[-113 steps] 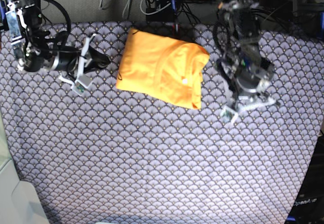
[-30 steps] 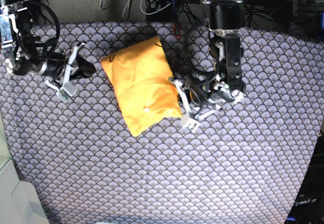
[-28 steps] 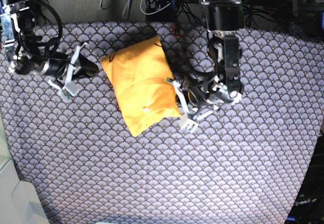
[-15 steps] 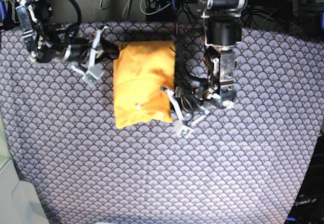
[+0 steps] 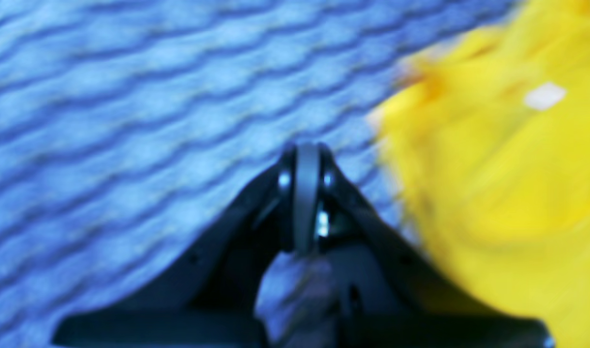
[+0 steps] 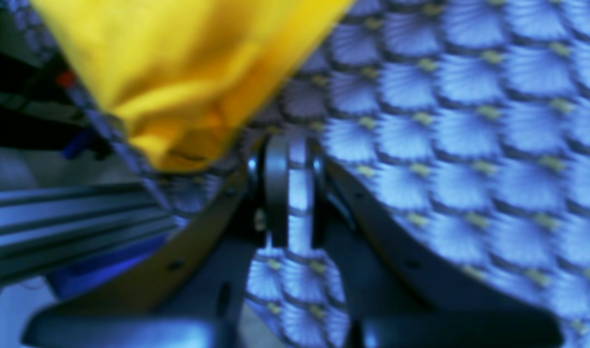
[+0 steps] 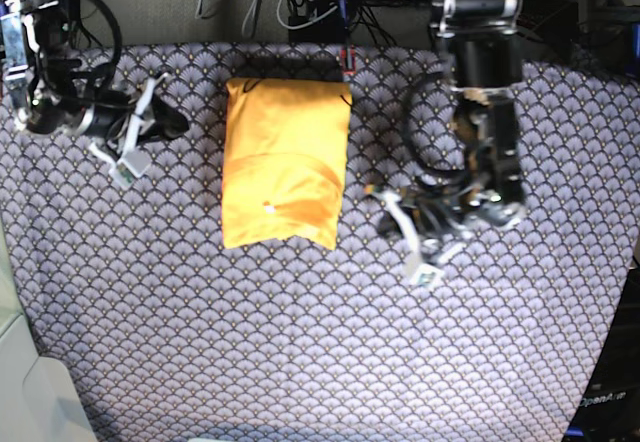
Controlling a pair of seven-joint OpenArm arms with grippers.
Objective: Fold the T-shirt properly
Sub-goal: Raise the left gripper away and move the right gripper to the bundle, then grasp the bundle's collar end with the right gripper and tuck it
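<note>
Folded T-shirt [image 7: 284,164] lies upper centre on the counter [image 7: 300,362]. Left end effector [image 7: 412,237] clenched, empty; right end effector [image 7: 133,134] nearly clenched, empty. Only square its edges gently; avoid dragging layers.

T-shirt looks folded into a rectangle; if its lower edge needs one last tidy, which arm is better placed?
Probably the left. Its claw sits beside the T-shirt's lower right corner, shut and empty. The right claw lies off the upper left edge, farther from that hem.

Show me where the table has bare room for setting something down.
The whole near half of the patterned cloth, below the folded T-shirt, is bare. Narrow strips lie between shirt and right gripper, and shirt and left gripper. The far edge is crowded with cables.
</note>
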